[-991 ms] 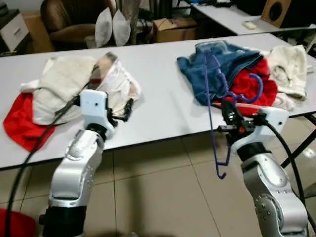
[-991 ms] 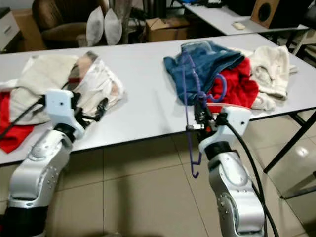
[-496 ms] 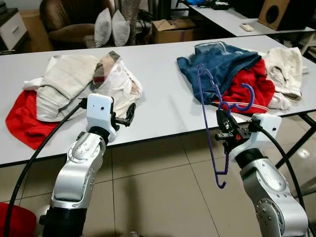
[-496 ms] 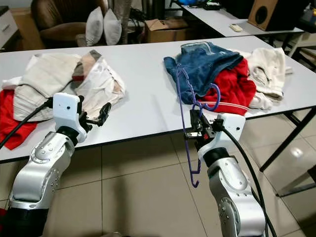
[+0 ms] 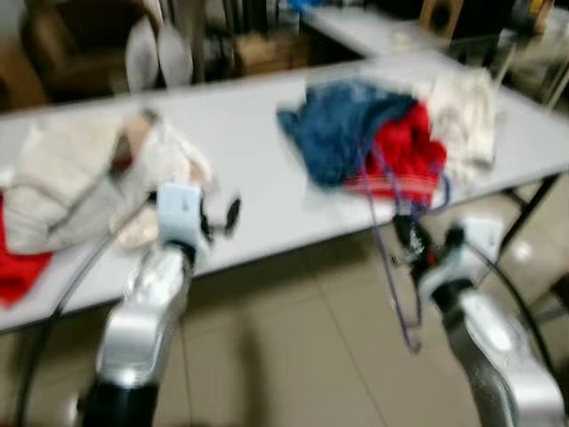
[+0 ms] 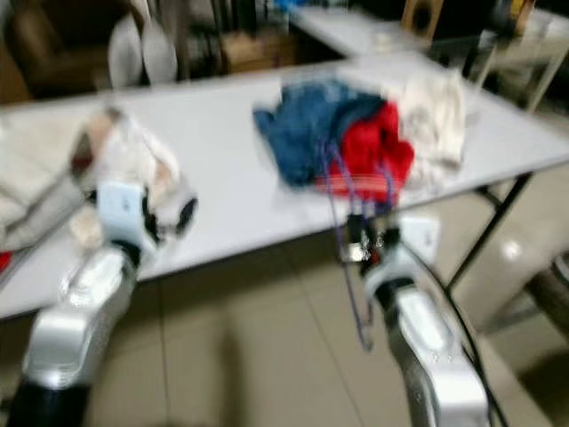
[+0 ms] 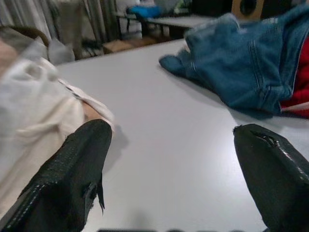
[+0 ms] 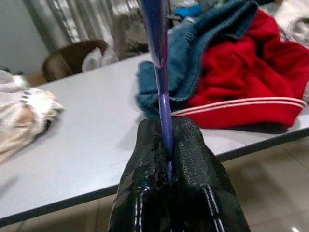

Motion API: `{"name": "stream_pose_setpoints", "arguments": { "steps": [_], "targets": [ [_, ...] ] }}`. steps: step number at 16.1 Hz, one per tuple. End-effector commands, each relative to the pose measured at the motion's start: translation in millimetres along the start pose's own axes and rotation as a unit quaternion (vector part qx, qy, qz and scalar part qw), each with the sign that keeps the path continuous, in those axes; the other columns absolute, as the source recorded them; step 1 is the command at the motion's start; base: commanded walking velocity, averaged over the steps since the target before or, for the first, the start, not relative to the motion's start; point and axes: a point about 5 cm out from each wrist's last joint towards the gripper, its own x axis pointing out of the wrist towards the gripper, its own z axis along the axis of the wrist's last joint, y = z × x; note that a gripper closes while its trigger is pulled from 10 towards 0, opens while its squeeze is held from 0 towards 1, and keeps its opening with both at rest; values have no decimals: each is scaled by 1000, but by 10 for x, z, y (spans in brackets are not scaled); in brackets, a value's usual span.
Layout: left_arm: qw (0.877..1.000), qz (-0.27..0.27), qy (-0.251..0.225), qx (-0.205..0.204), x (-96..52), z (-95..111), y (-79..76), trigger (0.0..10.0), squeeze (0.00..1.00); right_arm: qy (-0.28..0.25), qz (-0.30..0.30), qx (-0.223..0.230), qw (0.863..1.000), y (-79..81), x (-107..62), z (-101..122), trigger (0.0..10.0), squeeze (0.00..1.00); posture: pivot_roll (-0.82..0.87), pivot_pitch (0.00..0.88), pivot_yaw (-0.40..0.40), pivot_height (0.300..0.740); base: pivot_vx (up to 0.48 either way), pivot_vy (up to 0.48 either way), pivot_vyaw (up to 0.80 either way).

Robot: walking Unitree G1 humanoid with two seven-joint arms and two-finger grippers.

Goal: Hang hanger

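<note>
I'm in a living room: armchair at 11 o'clock, long white table with clothes.

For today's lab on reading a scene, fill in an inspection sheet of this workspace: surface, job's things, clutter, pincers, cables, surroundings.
Surface: long white table, bare between the two clothing piles.
Job's things: purple hanger, upright in the right pincer, its lower end hanging below the table edge.
Clutter: blue denim garment, red garment, cream garment; pale clothes pile on the robot's left.
Pincers: right pincer shut on the hanger; left pincer open over the table, holding nothing.
Cables: black cable along the left arm.
Surroundings: tiled floor, second table behind; head views blurred.
</note>
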Motion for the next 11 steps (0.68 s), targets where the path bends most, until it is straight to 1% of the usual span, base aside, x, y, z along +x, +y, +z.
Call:
{"name": "stream_pose_setpoints", "arguments": {
  "steps": [1,2,3,4,6,7,8,9,10,11],
  "targets": [
    [1000,24,-6,13,-15,37,100,10000,35,-14,19,1,1000,66,29,58,10000,0,-63,0,17,740,341,0,0],
    [999,30,-7,15,-33,33,129,10000,35,-4,39,-20,999,89,21,43,10000,0,-61,0,14,740,337,0,0],
    [999,36,-7,17,-67,26,161,10000,39,12,70,-60,996,132,11,9,10000,0,-58,0,12,740,337,0,800],
    [999,37,-6,18,-82,20,169,10000,39,14,77,-67,995,143,11,0,10000,0,-55,0,10,740,341,0,800],
    [999,40,-1,25,-117,-15,190,10000,39,11,80,-53,995,144,13,-11,10000,0,-53,0,7,740,334,0,800],
    [999,45,2,29,-136,-36,208,10000,31,11,78,-37,996,132,11,-15,10000,0,-53,0,7,740,0,0,0],
    [997,57,16,44,-166,-89,257,10000,47,14,85,-37,996,119,7,-20,10000,0,-52,0,4,740,0,0,0],
    [997,64,23,46,-188,-120,299,10000,63,17,96,-45,994,121,1,-22,10000,0,-52,0,4,740,0,0,0],
    [997,62,30,37,-211,-141,348,10000,1000,19,106,-53,993,121,-8,-24,10000,0,-51,0,3,740,0,0,0],
    [997,57,37,40,-225,-154,383,10000,1000,20,108,-55,992,113,-7,-23,10000,0,-47,0,1,740,0,0,0]
  ]
}}
